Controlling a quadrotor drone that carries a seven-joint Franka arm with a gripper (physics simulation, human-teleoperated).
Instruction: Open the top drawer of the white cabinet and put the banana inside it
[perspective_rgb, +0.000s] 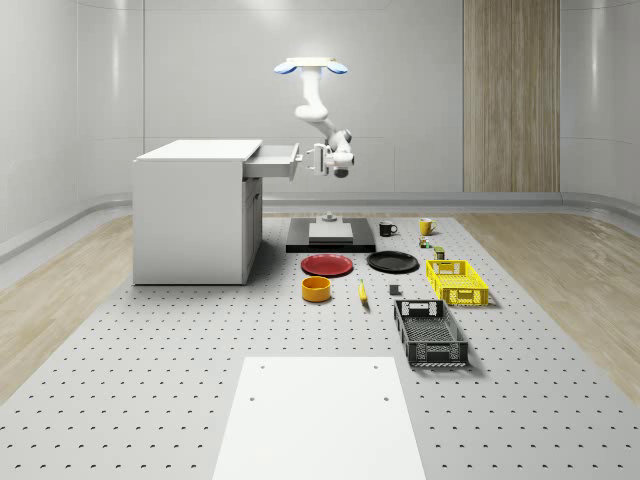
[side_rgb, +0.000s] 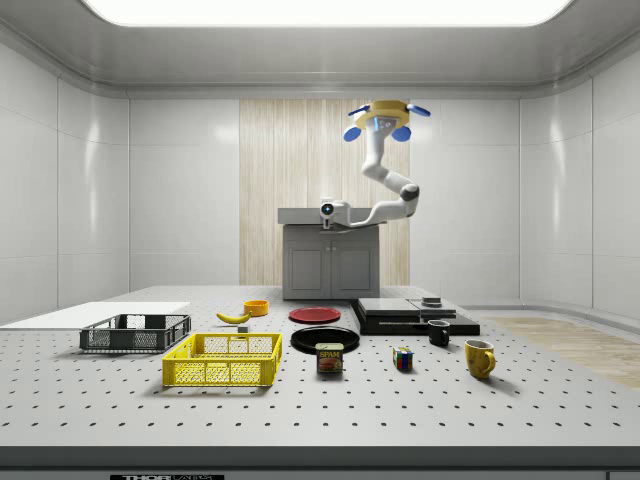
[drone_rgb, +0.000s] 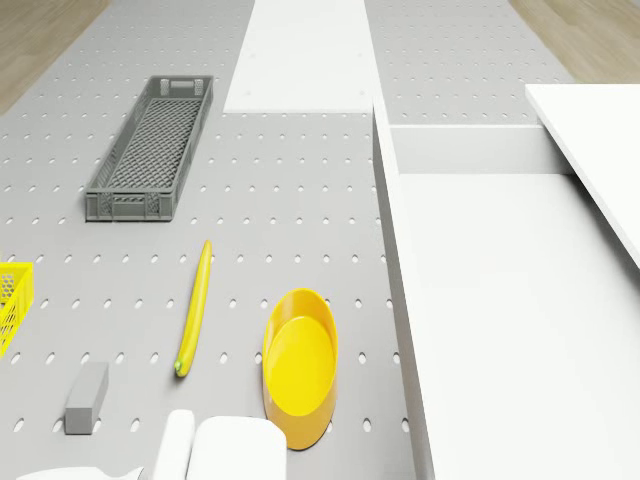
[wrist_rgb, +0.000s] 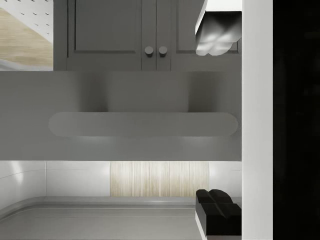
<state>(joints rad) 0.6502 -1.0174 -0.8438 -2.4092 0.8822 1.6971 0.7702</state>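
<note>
The drone (perspective_rgb: 311, 67) hovers beside the cabinet (perspective_rgb: 195, 210), its gripper (perspective_rgb: 312, 159) spread wide around the half-open drawer's (perspective_rgb: 272, 160) handle (wrist_rgb: 142, 124), gripping nothing, while the banana (drone_rgb: 193, 306) lies on the table (perspective_rgb: 150, 350).

You see a white cabinet (perspective_rgb: 192, 215) on a grey floor (perspective_rgb: 150, 380) dotted with dark holes. The banana (drone_rgb: 194, 305) is yellow with a greenish end. Beside it lies an orange-yellow bowl (drone_rgb: 299, 364). You have a red plate (perspective_rgb: 327, 265), a black plate (perspective_rgb: 392, 262), a yellow basket (perspective_rgb: 456, 281) and a dark grey mesh basket (drone_rgb: 148, 147). The drone (side_rgb: 380, 119) shows yellow with blue rotors.
</note>
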